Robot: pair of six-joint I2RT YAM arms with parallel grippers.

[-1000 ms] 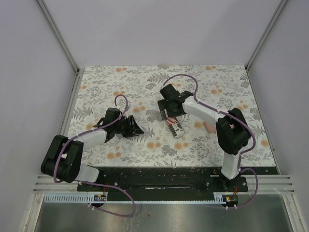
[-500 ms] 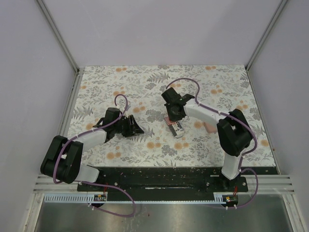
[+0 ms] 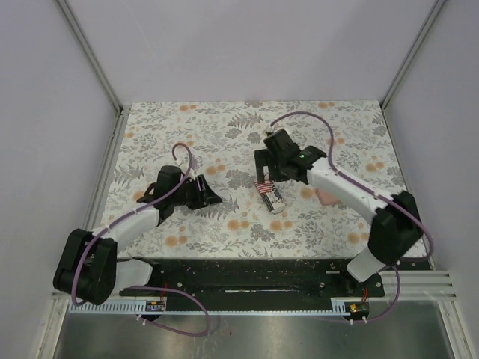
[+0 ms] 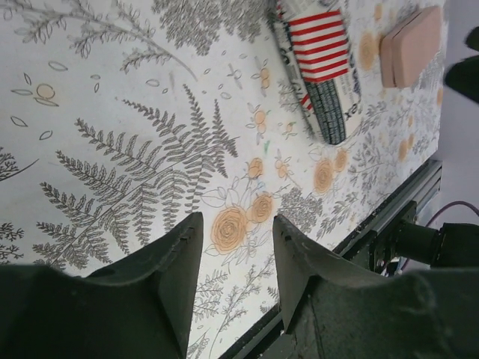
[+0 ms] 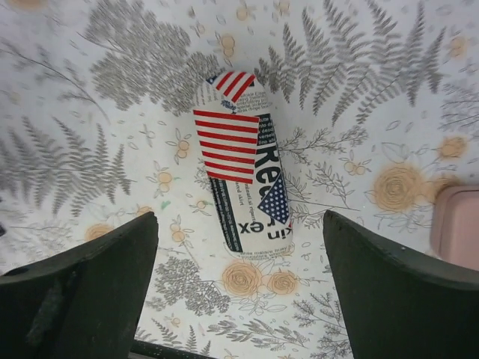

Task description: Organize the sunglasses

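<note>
On the desk: a floral cover, grey ferns and orange blossoms on white. Two cases lie on it, both right of centre.
Flag case: oblong, printed with red and white stripes, a blue starred patch and black lettering. It lies flat, with its long axis slanting from far-left to near-right in the top view.
Pink case: oblong and plain, flat on the desk. It sits to the right of the flag case and apart from it. The right wrist view catches only its edge, at the frame's right side.
Left end effector: fingers apart, with bare fern print showing in the gap and nothing held. It is low over the desk, left of centre, and well apart from both cases, which lie ahead of it in its own view.
Right end effector: fingers spread wide and holding nothing. It hangs above the flag case, which shows between the two fingers from above. No contact is visible.
Sunglasses: not made out in any of the three views, so their position cannot be told.
Cables: a purple loop on each arm.
Near edge: a black rail carries both arm bases.
</note>
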